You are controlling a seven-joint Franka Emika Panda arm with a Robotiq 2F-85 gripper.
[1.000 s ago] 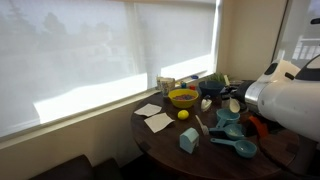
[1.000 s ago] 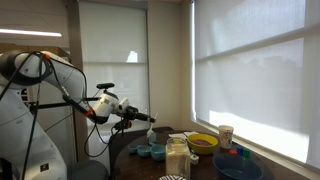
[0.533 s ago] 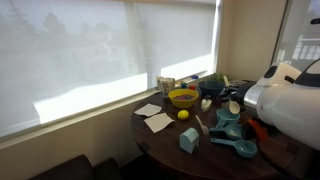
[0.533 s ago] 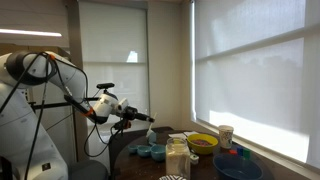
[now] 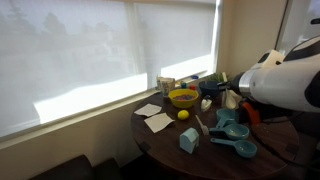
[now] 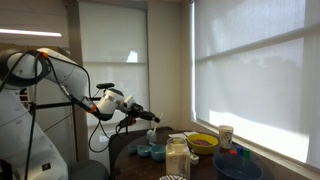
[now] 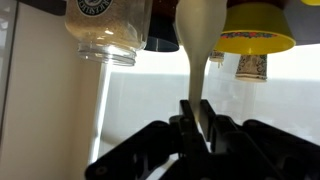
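Note:
My gripper (image 7: 197, 108) is shut on the handle of a cream-white spoon (image 7: 200, 40), whose bowl points away from the wrist camera. In an exterior view the gripper (image 6: 148, 118) hangs over the far side of the round table, and the spoon (image 6: 152, 131) points down toward the teal measuring cups (image 6: 150, 152). Beyond the spoon, the wrist view shows a glass jar (image 7: 105, 30), a yellow bowl (image 7: 258, 28) and a paper cup (image 7: 252, 65). The white arm (image 5: 285, 80) blocks the right side of an exterior view.
The dark round table (image 5: 160, 145) carries a yellow bowl (image 5: 183, 97), a small yellow ball (image 5: 183, 114), a teal box (image 5: 189, 140), white napkins (image 5: 157, 122) and a paper cup (image 5: 166, 85). A blue bowl (image 6: 237, 170) sits near the window blinds.
The arm has lifted and shifted a little toward the table, carrying the spoon along. The grip has not changed.

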